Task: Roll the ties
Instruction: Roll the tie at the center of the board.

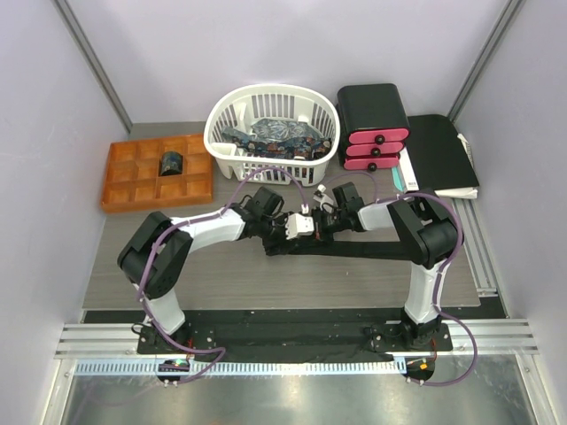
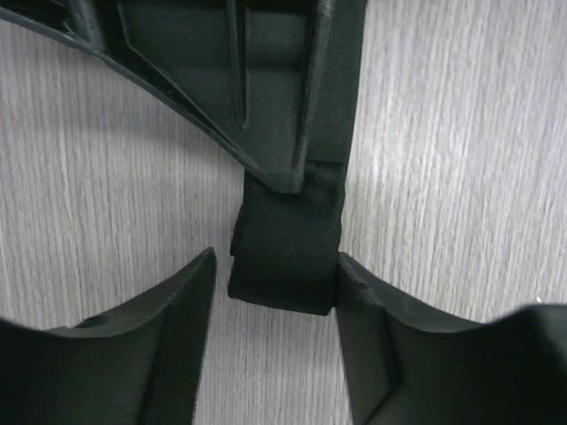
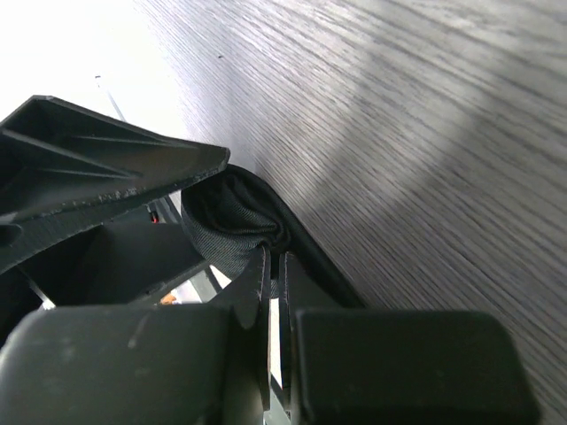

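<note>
A plain black tie [image 1: 354, 251] lies stretched across the middle of the table, its left end folded into a short thick wad [image 2: 288, 230]. My left gripper [image 2: 276, 266] straddles that wad with its jaws open: the right finger [image 2: 372, 301] touches the fabric and a narrow gap shows at the left finger [image 2: 177, 301]. My right gripper [image 3: 275, 261] is shut on the tie's bunched cloth [image 3: 221, 221] just beyond, its dark fingers [image 2: 266, 80] filling the top of the left wrist view. From above the two grippers [image 1: 294, 228] [image 1: 321, 221] meet nose to nose.
A white basket [image 1: 221, 133] at the back holds patterned ties [image 1: 279, 135]. An orange compartment tray [image 1: 124, 177] at the left holds one rolled dark tie [image 1: 170, 164]. A black box with pink drawers [image 1: 372, 111] and a flat black folder [image 1: 438, 150] stand at the back right.
</note>
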`<move>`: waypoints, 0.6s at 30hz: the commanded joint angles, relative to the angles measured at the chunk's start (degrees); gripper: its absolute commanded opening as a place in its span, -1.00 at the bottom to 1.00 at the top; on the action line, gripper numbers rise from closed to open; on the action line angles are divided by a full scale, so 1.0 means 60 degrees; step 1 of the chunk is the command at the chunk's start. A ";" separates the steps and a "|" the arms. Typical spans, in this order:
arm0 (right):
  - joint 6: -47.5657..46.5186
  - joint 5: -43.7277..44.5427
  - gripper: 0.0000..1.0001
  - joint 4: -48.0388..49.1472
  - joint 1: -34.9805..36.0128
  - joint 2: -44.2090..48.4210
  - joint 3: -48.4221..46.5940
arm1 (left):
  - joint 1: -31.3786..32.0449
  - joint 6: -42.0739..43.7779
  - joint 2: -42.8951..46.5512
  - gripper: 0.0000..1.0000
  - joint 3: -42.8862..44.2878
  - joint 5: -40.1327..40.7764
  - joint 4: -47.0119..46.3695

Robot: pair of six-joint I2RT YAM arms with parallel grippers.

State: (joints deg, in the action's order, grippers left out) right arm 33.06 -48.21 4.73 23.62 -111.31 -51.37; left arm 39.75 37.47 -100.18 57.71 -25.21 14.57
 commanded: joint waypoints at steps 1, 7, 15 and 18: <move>-0.0866 0.1794 -0.98 -0.0906 -0.0098 -0.0155 0.0491 | 0.0041 0.0694 0.0071 0.00 0.0473 -0.0294 0.0719; -0.0823 0.1735 -0.97 -0.0833 -0.0127 -0.0214 0.0491 | 0.0026 0.0991 0.0261 -0.24 0.0547 -0.0221 0.1190; -0.0471 0.1721 -0.98 -0.0379 -0.0098 -0.0389 0.0462 | 0.0289 -0.0136 -0.0060 -0.34 0.1777 -0.1144 0.1175; -0.0310 0.1721 -0.97 -0.0262 -0.0098 -0.0375 0.0418 | 0.0537 -0.0152 -0.0368 -0.34 0.2026 -0.1145 0.1278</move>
State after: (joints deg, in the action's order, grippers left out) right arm 33.34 -48.40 5.56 23.35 -111.09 -50.81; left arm 41.12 38.48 -101.58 65.52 -28.36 23.29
